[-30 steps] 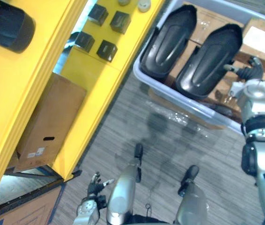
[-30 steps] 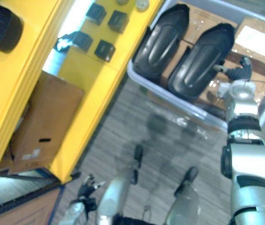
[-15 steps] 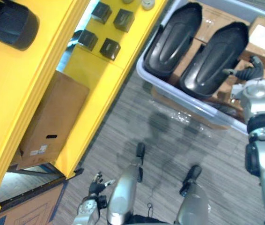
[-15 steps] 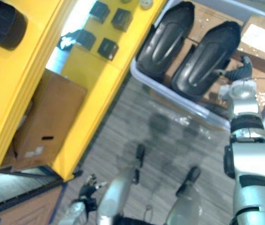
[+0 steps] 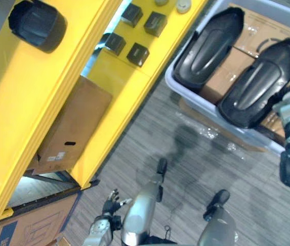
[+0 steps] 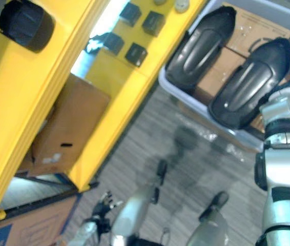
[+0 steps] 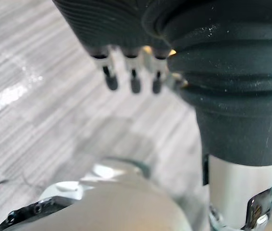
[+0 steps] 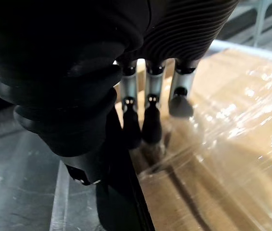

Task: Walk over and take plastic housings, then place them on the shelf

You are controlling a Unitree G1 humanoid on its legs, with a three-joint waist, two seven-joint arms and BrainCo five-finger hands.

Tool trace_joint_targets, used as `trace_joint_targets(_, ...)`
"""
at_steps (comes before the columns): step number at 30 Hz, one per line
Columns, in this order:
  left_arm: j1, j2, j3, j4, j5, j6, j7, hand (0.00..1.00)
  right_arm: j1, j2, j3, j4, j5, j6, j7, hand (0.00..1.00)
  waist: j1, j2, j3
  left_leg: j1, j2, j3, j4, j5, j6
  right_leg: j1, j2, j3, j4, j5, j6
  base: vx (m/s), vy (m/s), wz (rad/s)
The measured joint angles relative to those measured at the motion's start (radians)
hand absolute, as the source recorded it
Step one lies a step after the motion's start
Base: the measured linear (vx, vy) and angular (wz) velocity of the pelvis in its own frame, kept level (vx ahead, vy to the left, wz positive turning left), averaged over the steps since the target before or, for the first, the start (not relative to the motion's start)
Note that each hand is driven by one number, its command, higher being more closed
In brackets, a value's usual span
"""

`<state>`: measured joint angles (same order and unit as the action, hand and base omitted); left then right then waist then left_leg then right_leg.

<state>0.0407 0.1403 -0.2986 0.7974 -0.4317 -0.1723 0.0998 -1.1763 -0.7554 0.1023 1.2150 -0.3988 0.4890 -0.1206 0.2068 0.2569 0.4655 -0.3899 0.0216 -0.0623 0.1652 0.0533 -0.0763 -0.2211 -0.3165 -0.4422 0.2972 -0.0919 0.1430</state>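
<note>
Plastic housings (image 5: 209, 48): two, black, side by side in grey bin (image 5: 201, 106), upper right of head view; yellow shelf (image 5: 22, 102) at left.
Left wrist view: left hand (image 7: 132, 77) above floor (image 7: 30, 96), fingers straight, empty.
Right wrist view: right hand (image 8: 148, 110) fingers straight, tips near film-wrapped box (image 8: 232, 144).

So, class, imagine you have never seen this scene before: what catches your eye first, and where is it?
Two glossy black plastic housings lie side by side in a grey bin on cardboard boxes, upper right. A bright yellow shelf stands on the left, with small black blocks and a round black part on it. The right hand reaches, fingers straight, over film-wrapped cardboard beside the nearer housing.
</note>
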Motion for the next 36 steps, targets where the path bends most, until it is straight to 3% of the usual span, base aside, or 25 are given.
trace_joint_targets(4,0.006,0.002,0.000,-0.015,0.001,0.000,-0.006,0.00,-0.005,-0.009,-0.002,0.034,0.020,-0.011,-0.036,1.00,0.001,0.000,0.000,0.001,-0.003,-0.009,0.000,0.000,0.000,0.016,0.001,-0.018,-0.012,0.000,0.000,-0.02,-0.014,0.09)
trace_joint_targets(6,0.015,0.003,0.001,-0.030,0.001,0.000,-0.005,0.00,0.001,-0.011,-0.010,0.046,0.057,-0.053,-0.072,1.00,0.000,0.000,0.000,0.001,-0.002,-0.007,0.000,0.000,0.000,0.017,0.003,-0.018,-0.016,0.000,0.000,-0.02,-0.005,0.00)
trace_joint_targets(8,0.020,0.004,0.002,-0.037,0.001,-0.003,0.003,0.00,0.038,-0.011,-0.031,0.051,0.089,-0.143,-0.141,1.00,-0.002,-0.002,0.001,0.005,0.004,-0.006,0.000,0.000,0.000,0.028,0.013,-0.017,-0.032,0.005,0.001,-0.01,-0.017,-0.02)
trace_joint_targets(11,0.022,0.005,0.006,-0.053,0.001,-0.019,0.015,0.00,0.079,-0.011,-0.053,0.051,0.135,-0.230,-0.234,1.00,-0.002,-0.010,0.007,0.006,0.022,0.011,0.000,-0.001,-0.002,0.030,0.033,-0.001,-0.060,0.025,-0.005,-0.01,-0.031,-0.18)
trace_joint_targets(15,0.033,0.005,0.014,-0.113,0.002,-0.072,0.059,0.00,0.130,-0.010,-0.058,0.032,0.151,-0.306,-0.336,1.00,-0.023,-0.034,0.024,0.020,0.040,0.042,-0.007,-0.003,-0.004,0.030,0.052,0.031,-0.090,0.049,-0.012,0.00,-0.020,-0.25)
trace_joint_targets(20,0.036,0.005,0.019,-0.263,0.024,-0.153,0.188,0.00,0.213,-0.011,-0.077,-0.120,0.150,-0.359,-0.464,1.00,-0.070,-0.074,0.051,0.064,0.049,0.074,-0.023,-0.004,-0.006,0.048,0.057,0.061,-0.102,0.057,-0.009,-0.01,-0.010,-0.21)
trace_joint_targets(23,0.036,0.006,0.039,-0.426,0.091,-0.197,0.290,0.00,0.242,-0.011,-0.086,-0.181,0.150,-0.368,-0.535,1.00,-0.090,-0.085,0.058,0.079,0.056,0.077,-0.034,-0.003,-0.007,0.055,0.064,0.068,-0.109,0.062,-0.012,-0.02,-0.015,-0.10)
trace_joint_targets(28,0.027,0.009,0.043,-0.697,0.206,-0.228,0.411,0.00,0.296,-0.005,-0.086,-0.230,0.148,-0.389,-0.597,1.00,-0.108,-0.097,0.057,0.111,0.067,0.082,-0.058,0.005,-0.015,0.085,0.080,0.067,-0.131,0.079,-0.015,0.00,0.000,0.00)
trace_joint_targets(34,-0.088,0.045,-0.025,-0.832,0.309,-0.228,0.416,0.00,0.299,0.017,-0.080,-0.291,0.136,-0.416,-0.665,1.00,-0.114,-0.124,0.051,0.141,0.081,0.099,-0.108,0.034,-0.023,0.085,0.091,0.080,-0.132,0.089,-0.024,0.00,-0.011,-0.06)
trace_joint_targets(36,-0.127,0.061,-0.031,-0.871,0.346,-0.221,0.400,0.00,0.297,0.040,-0.067,-0.313,0.117,-0.436,-0.685,1.00,-0.129,-0.146,0.039,0.147,0.081,0.103,-0.123,0.043,-0.025,0.083,0.092,0.085,-0.135,0.090,-0.023,-0.02,-0.004,-0.06)
